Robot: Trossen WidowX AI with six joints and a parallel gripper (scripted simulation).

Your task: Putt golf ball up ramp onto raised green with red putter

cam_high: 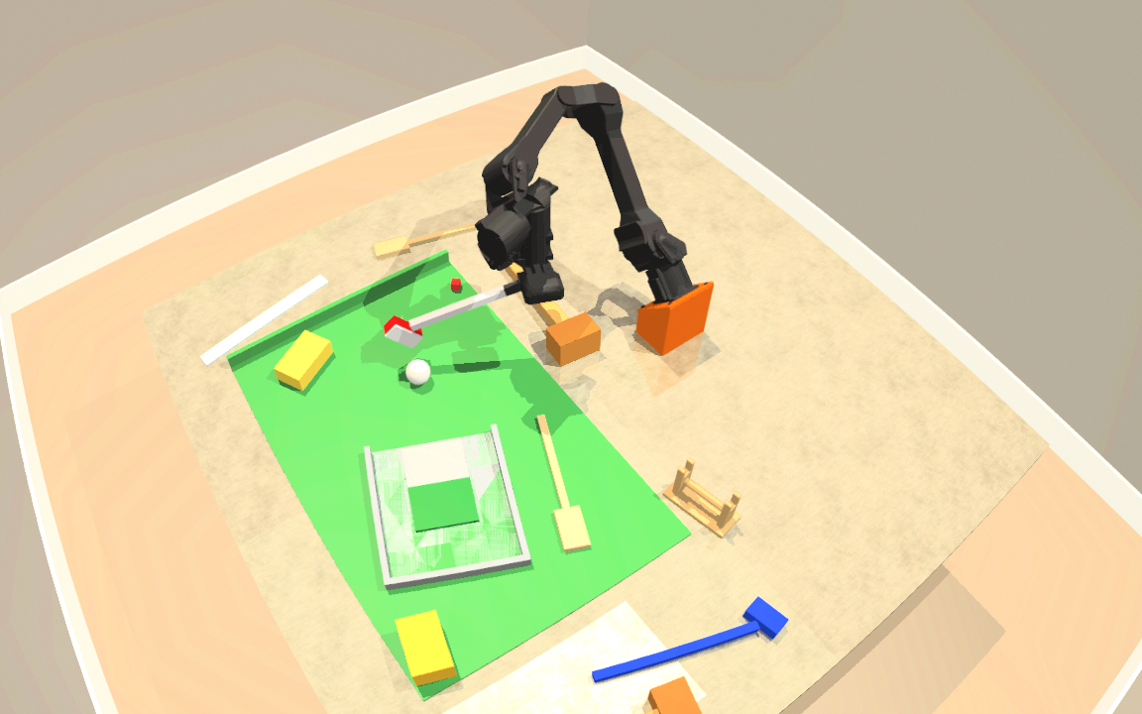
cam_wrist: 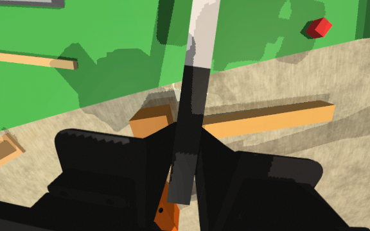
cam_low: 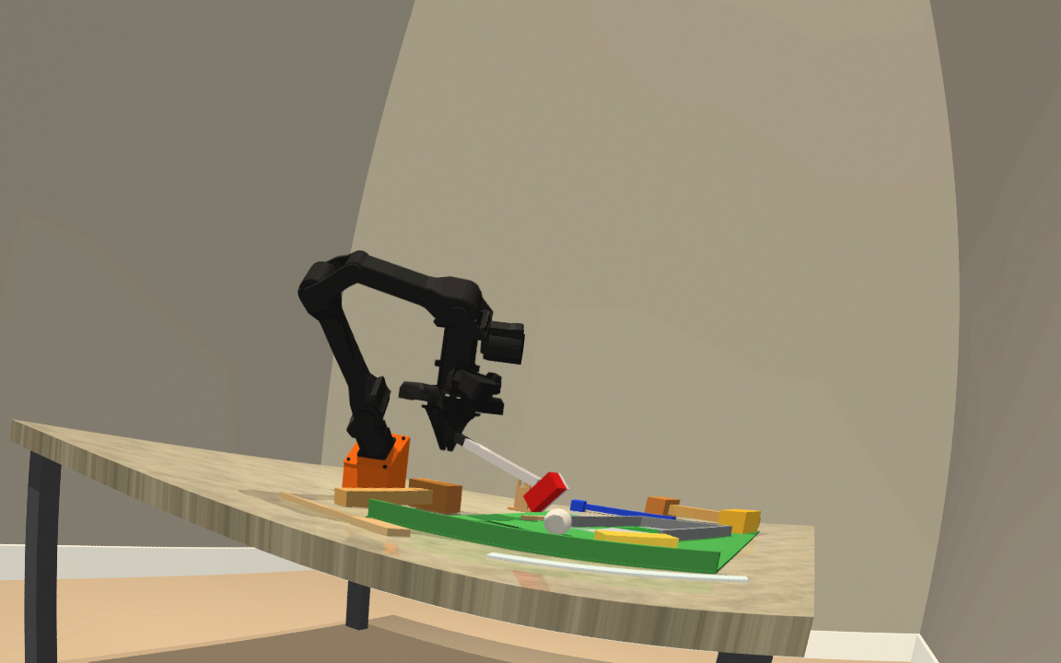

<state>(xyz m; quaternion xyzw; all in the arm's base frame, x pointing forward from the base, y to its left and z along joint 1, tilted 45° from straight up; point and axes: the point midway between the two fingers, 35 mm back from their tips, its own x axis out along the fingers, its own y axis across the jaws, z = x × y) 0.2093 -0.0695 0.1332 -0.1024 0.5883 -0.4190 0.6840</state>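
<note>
- Wrist view: my pincer [cam_wrist: 185, 151] is pinching the dark grip end of the red putter [cam_wrist: 189, 128], one jaw on each side, and the pale shaft runs straight ahead of me over the green mat [cam_wrist: 27, 86].
- Top view: ahead of my pincer [cam_high: 517, 289] the red putter [cam_high: 455, 310] slants down to its red head, which hangs above the mat, apart from the surface.
- The golf ball [cam_high: 418, 372] sits on the mat just beyond the putter head, not touching it.
- Farther out past the ball lies the raised green [cam_high: 442, 503], inside a grey frame.
- Beneath my pincer sits an orange block [cam_high: 572, 338]; a small red cube [cam_high: 456, 285] lies off to one side of the shaft.
</note>
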